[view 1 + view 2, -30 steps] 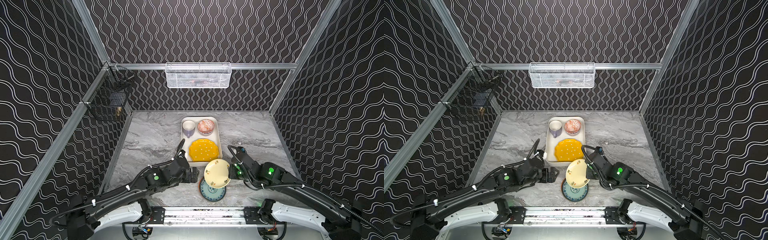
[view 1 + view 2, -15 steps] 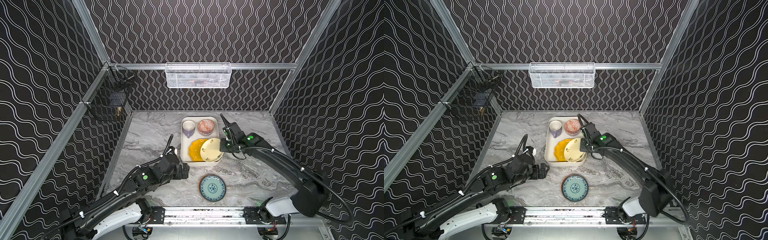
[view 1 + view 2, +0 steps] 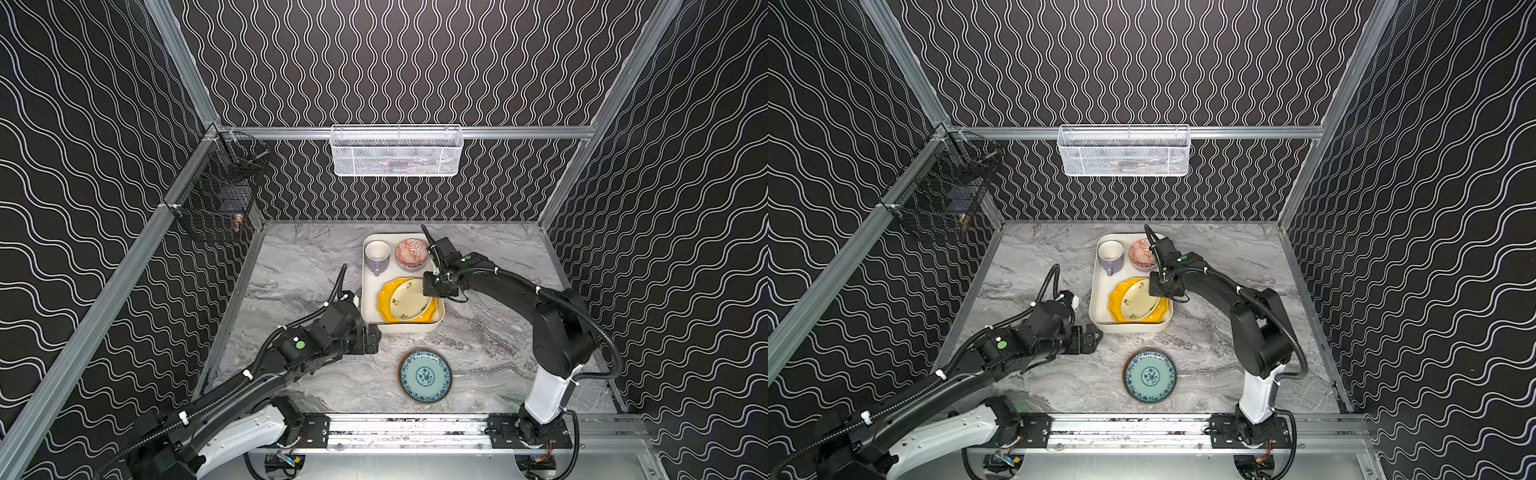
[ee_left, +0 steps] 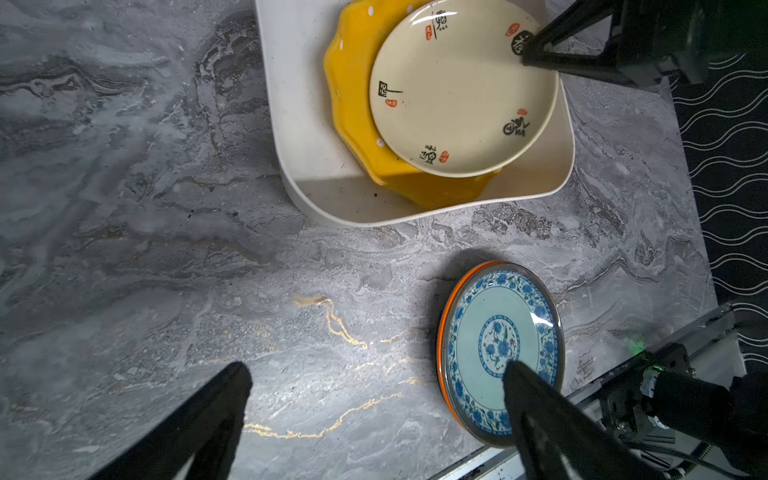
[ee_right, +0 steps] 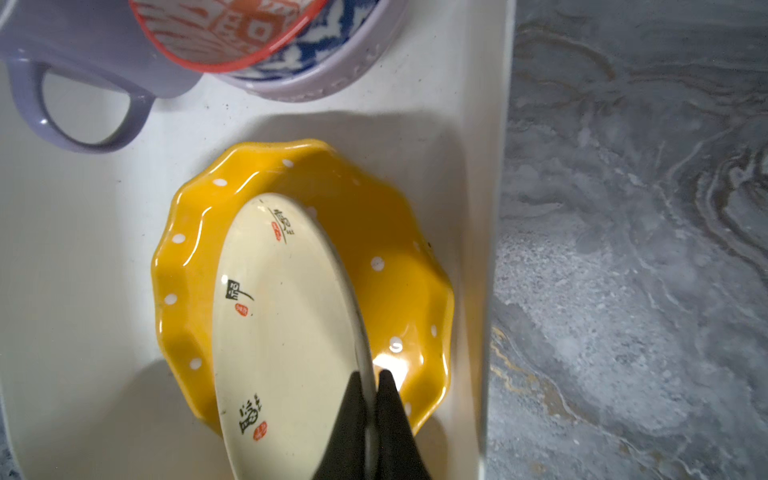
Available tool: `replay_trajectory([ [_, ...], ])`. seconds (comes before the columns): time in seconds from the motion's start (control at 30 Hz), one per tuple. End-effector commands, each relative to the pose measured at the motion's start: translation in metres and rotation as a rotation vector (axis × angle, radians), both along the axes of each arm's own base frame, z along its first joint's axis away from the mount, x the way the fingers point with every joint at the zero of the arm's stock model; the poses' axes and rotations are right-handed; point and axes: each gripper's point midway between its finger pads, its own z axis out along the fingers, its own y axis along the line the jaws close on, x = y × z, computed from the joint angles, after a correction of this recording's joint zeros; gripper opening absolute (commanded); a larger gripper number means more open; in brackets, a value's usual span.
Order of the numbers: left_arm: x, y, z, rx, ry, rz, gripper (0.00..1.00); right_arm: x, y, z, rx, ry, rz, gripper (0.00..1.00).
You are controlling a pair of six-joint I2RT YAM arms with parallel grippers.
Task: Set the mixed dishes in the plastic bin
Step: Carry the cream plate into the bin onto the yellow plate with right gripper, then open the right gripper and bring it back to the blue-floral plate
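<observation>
The right gripper (image 5: 370, 376) is clamped on the rim of the cream plate (image 5: 286, 316), one black finger on each face. It holds the plate tilted inside the plastic bin (image 5: 83, 291). The plate's free edge dips into the well of the yellow scalloped plate (image 5: 399, 266), which lies flat on the bin floor at the near end. Whether the two plates touch cannot be told. In both top views the right gripper (image 3: 430, 286) reaches in over the bin's right wall, and the cream plate (image 3: 409, 299) covers most of the yellow scalloped plate (image 3: 385, 297).

At the bin's far end the lavender mug (image 3: 377, 254) stands upright with its handle toward the plates. The lilac bowl (image 3: 411, 252), red-and-white inside, sits just beside it.

The left gripper (image 4: 376, 368) hangs with its jaws spread wide and nothing between them. It is above the marble tabletop (image 4: 166, 249) outside the bin's near left corner. In a top view the left gripper (image 3: 1094, 334) sits close against that corner of the plastic bin (image 3: 1100, 299).

Outside the bin, near its front wall, the teal patterned plate (image 3: 424, 375) lies flat on the marble. The left wrist view shows the teal patterned plate (image 4: 498, 340) stacked on an orange plate (image 4: 441, 332), of which only a rim shows.
</observation>
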Motion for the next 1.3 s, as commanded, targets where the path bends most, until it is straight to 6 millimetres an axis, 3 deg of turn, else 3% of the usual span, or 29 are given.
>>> replay_trajectory([
  [0.0,0.004,-0.006,0.002,-0.018,-0.014,-0.033,0.99,0.007,0.010,-0.002,0.029,-0.010,0.032,0.05],
  [0.07,0.006,-0.006,0.000,-0.022,-0.009,-0.031,0.99,0.008,0.011,-0.002,0.041,-0.008,0.036,0.14],
  [0.1,0.007,-0.006,-0.001,-0.026,-0.006,-0.032,0.99,0.007,0.010,-0.018,0.023,0.023,0.038,0.17],
  [0.4,0.009,-0.010,-0.010,-0.043,0.023,-0.035,0.99,0.005,0.003,-0.028,-0.011,0.055,0.044,0.26],
  [0.5,0.008,-0.011,-0.014,-0.049,0.034,-0.038,0.99,0.000,-0.003,-0.015,-0.018,0.038,0.043,0.27],
  [0.6,0.006,-0.014,-0.017,-0.065,0.048,-0.045,0.99,-0.009,-0.010,0.018,0.001,-0.015,0.041,0.27],
  [0.7,0.002,-0.020,-0.023,-0.099,0.070,-0.057,0.92,-0.030,-0.025,0.044,0.010,-0.054,0.028,0.27],
  [0.8,-0.007,-0.029,-0.035,-0.161,0.119,-0.078,0.80,-0.062,-0.044,0.050,0.017,-0.056,0.009,0.27],
  [0.93,-0.022,-0.045,-0.044,-0.232,0.154,-0.109,0.62,-0.107,-0.064,0.040,0.033,-0.035,-0.018,0.27],
  [1.03,-0.035,-0.057,-0.044,-0.189,0.127,-0.129,0.56,-0.146,-0.079,0.014,0.039,0.011,-0.033,0.27],
  [1.13,-0.053,-0.077,-0.046,-0.175,0.121,-0.169,0.53,-0.169,-0.086,-0.002,0.054,0.027,-0.042,0.27],
  [1.27,-0.072,-0.097,-0.061,-0.142,0.129,-0.200,0.51,-0.186,-0.092,-0.013,0.070,0.029,-0.048,0.27],
])
